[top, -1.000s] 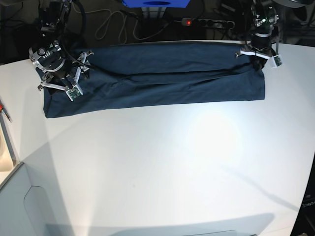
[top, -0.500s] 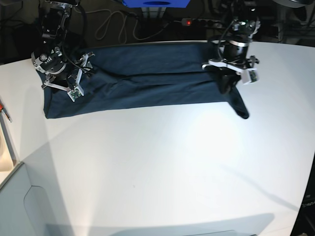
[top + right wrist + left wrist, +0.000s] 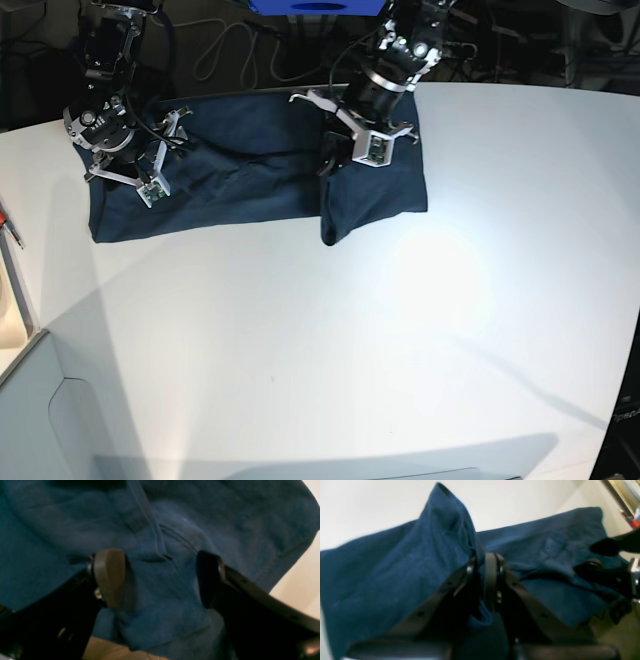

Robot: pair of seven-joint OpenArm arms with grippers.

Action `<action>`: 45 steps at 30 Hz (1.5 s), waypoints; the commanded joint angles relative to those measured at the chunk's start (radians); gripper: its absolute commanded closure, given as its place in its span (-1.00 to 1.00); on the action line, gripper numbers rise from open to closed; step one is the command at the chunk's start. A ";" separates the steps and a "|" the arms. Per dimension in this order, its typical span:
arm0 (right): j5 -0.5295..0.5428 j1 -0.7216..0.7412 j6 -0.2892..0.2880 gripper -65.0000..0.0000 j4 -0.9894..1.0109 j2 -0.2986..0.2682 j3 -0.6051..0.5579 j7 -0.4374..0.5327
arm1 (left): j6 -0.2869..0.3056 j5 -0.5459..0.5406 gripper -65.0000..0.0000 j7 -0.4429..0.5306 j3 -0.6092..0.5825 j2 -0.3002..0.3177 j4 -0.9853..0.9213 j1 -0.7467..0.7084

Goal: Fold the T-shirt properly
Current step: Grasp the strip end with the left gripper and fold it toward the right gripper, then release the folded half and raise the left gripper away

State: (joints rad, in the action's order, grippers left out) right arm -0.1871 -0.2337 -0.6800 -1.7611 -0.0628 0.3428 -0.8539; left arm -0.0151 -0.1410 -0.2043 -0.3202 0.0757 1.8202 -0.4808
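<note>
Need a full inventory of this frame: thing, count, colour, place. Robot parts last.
T-shirt: one, dark navy, far side of the table, one end lifted and carried over the rest.
Table: one, white, fills most of the base view.
Power strip: one, black with a red lit switch, behind the table.
Cable: one, light grey, looped on the floor behind the table.
Box: one, blue, top edge of the base view.
Red-tipped tool: one, left edge of the table.
Left gripper: one, black, shut on the T-shirt's lifted end.
Right gripper: one, black, open over the T-shirt's other end.
</note>
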 commanded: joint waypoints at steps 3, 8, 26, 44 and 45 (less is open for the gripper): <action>0.002 0.006 -0.018 -0.30 -0.012 -0.007 0.000 0.006 | 0.007 -0.004 1.00 0.026 -0.041 -0.004 -0.024 0.031; 0.002 0.006 -0.018 -0.30 -0.012 -0.007 -0.001 0.006 | 0.007 -0.004 1.00 0.026 -0.112 -0.004 -0.079 0.087; 0.002 0.007 -0.018 -0.30 -0.012 -0.006 -0.003 0.006 | 0.005 -0.007 1.00 0.022 -0.293 -0.004 -0.145 0.228; 0.002 0.020 -0.018 -0.30 -0.016 -0.004 -0.003 0.005 | 0.005 -0.010 1.00 -0.019 -0.300 -0.003 -0.184 0.230; 0.002 0.021 -0.018 -0.30 -0.016 -0.004 -0.003 0.005 | 0.005 -0.012 0.96 -0.056 -0.299 -0.003 -0.181 0.230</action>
State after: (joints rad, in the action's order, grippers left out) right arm -0.1879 -0.2199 -0.6800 -1.7603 -0.0624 0.3389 -0.8608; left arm -0.0181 -0.1455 -0.2871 -0.6182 0.0803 1.6196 -0.2516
